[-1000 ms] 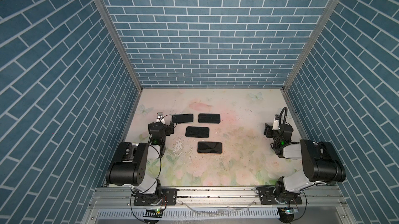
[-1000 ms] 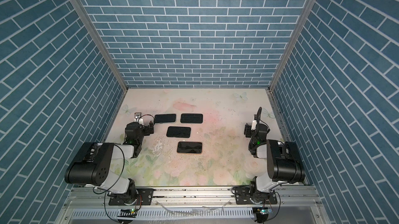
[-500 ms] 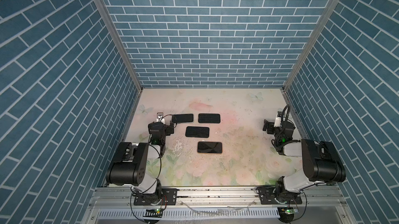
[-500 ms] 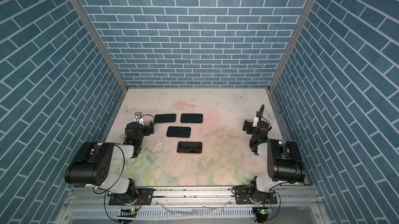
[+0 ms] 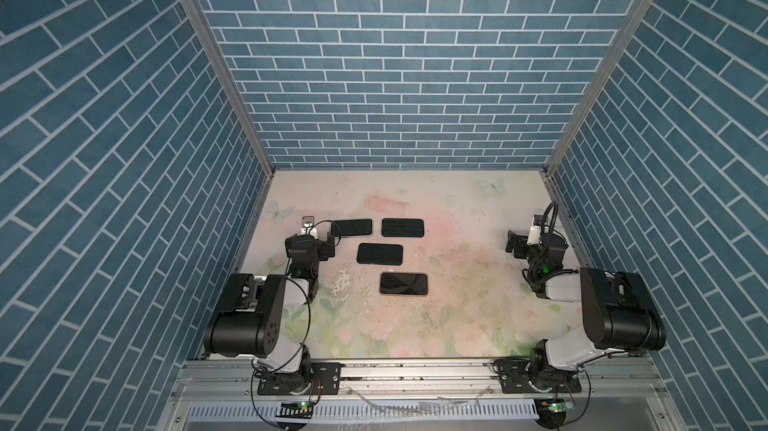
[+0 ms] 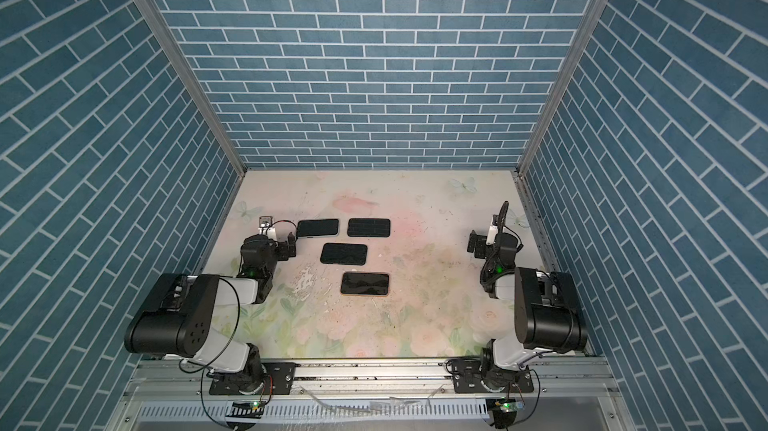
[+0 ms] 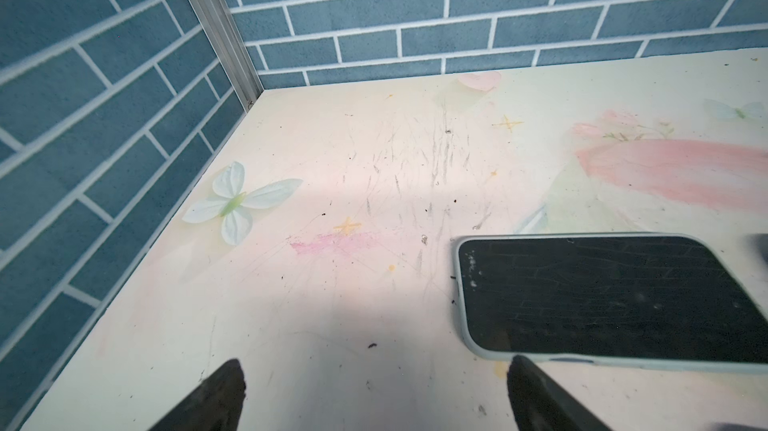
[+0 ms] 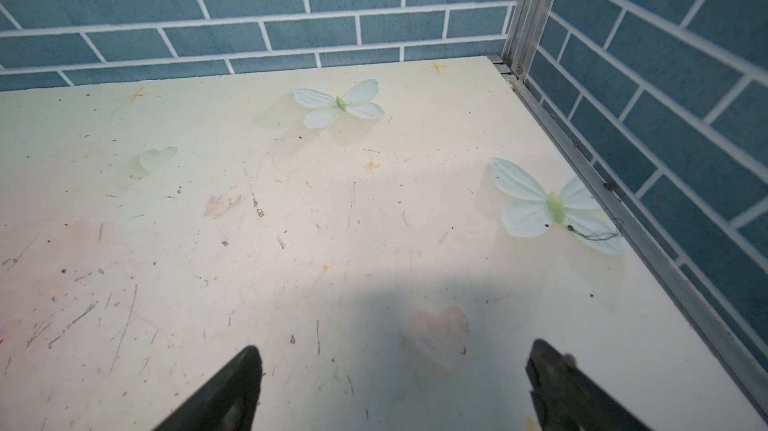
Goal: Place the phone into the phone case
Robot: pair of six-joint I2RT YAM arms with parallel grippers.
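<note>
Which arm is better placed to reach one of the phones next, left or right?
Probably left. The open left gripper sits right beside the phone in the pale case, one fingertip at its edge. The open right gripper faces only bare table, well away from it.

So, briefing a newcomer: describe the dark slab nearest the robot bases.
On the floral table, four dark slabs lie left of centre. The slab nearest the front rail sits apart from the other three. Only it has an orange-tan rim around a glossy screen.
</note>
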